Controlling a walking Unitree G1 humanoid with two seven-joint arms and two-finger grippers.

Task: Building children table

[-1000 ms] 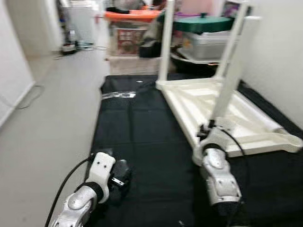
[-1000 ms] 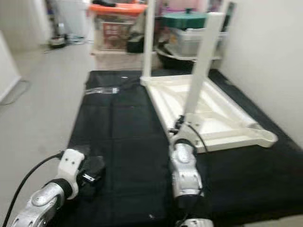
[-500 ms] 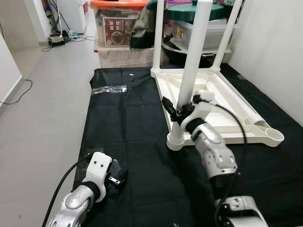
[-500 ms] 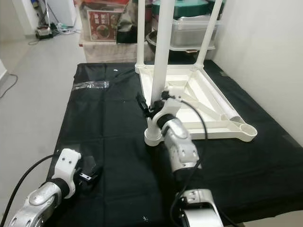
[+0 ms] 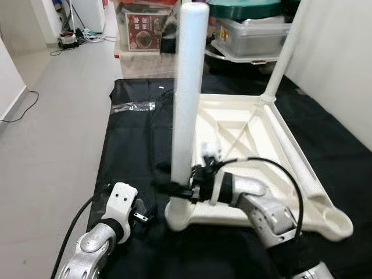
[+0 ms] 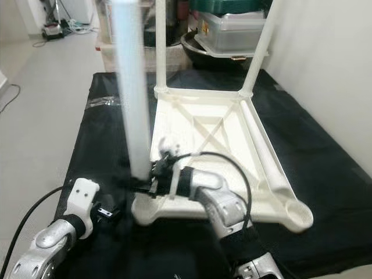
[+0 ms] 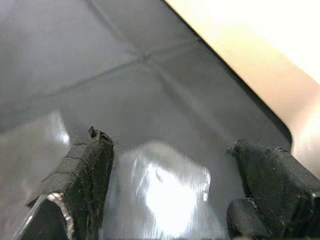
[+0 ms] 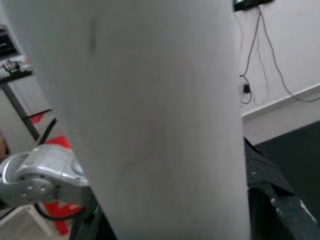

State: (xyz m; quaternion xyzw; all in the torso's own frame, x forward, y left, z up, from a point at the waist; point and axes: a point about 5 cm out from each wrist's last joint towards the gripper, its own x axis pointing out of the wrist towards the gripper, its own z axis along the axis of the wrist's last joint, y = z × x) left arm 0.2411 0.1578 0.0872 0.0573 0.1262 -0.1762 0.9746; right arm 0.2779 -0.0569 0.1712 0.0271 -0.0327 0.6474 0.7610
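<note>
The upturned white children's table [image 5: 244, 145] lies on a black cloth [image 5: 133, 151] on a table top, legs up. The right tool [image 5: 181, 190] has its black fingers clamped around the near leg [image 5: 187, 93] just above its socket. The left tool [image 7: 170, 200] hovers low over the cloth beside that corner, fingers spread and holding nothing.

We're in a home, looks like a hallway or spare room used for storage. Pale tiled floor [image 5: 52, 133], plain white walls [image 5: 343, 64]. Black cloth [image 5: 136, 145] spread over a table top as a work area. At the far end we see stacked plastic storage bins [image 5: 256, 35], one with a green lid [image 5: 250, 9], plus a printed box [image 5: 145, 26]. Loose cables [image 5: 23, 107] trail along the floor by the wall. Household clutter, no shop or lab gear.
</note>
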